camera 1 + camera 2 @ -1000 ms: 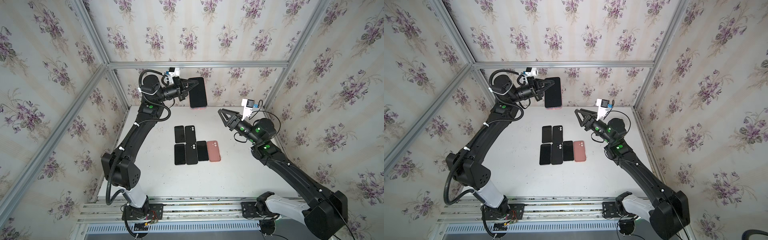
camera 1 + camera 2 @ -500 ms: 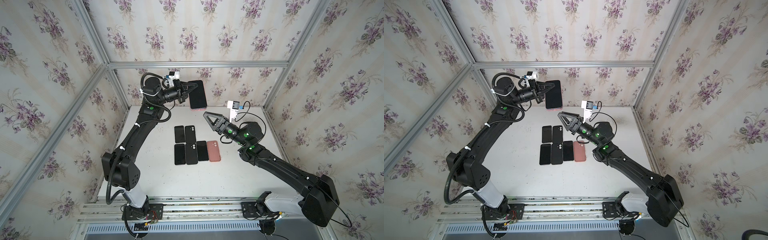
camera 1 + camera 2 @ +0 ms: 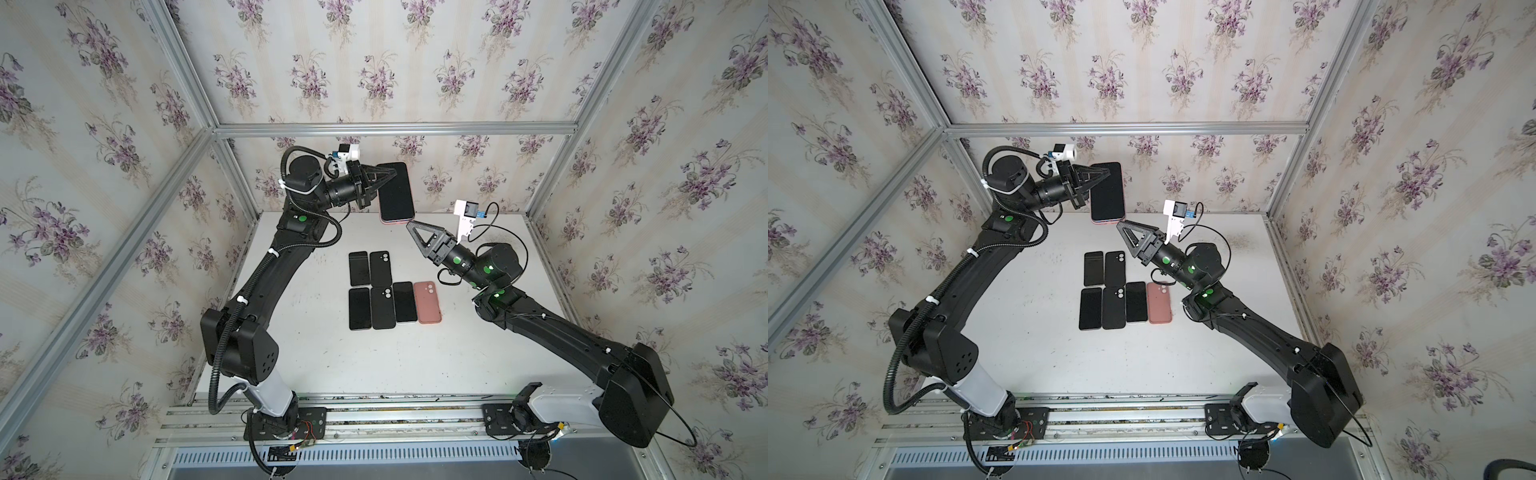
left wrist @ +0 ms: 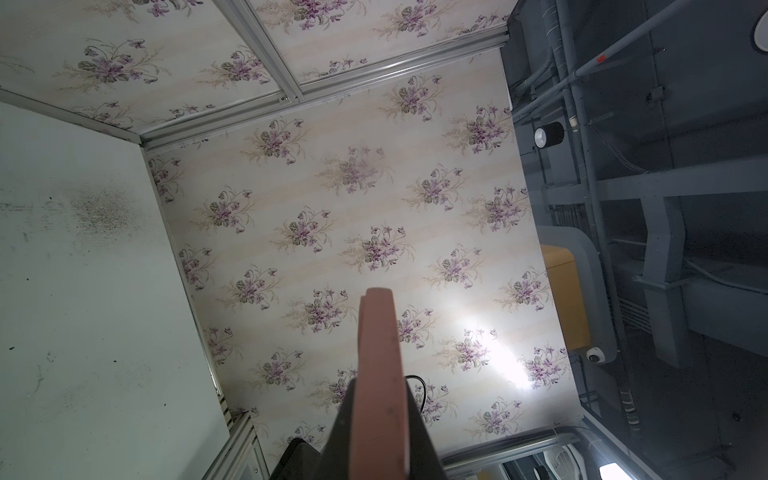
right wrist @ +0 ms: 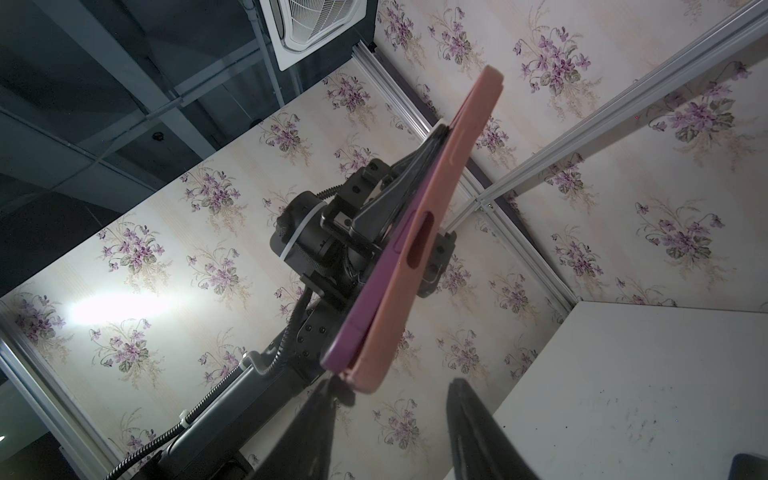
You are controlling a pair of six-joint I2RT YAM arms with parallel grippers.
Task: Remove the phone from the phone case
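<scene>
1. In both top views the left gripper (image 3: 385, 178) is clamped hard on the phone (image 3: 397, 193). The phone sits partly in its pink phone case (image 3: 392, 222), held in the air beyond the far end of the spread of phones (image 3: 384, 291) lying on the counter (image 3: 457, 357).
2. Here's the news: the right gripper (image 3: 1121, 227) has swung in! A second ago it hung a little further to the right. Now its tip sits just under the case's lower end, above the spread's far edge.
3. The left wrist view shows only the case's pink edge (image 4: 378, 365), pinched between two dark fingers (image 4: 338, 440).
4. In the right wrist view, the right gripper's jaws stand moderately apart and hold nothing. The case's lower corner (image 5: 365, 374) hangs just above the gap, close to one jaw. I can't tell whether they touch. The phone's purple side (image 5: 361, 307) already stands out of the pink.
5. So the phone is partly out already. To me this looks like the set-up for a pinch on that corner, peeling the case while the left gripper holds firm.
</scene>
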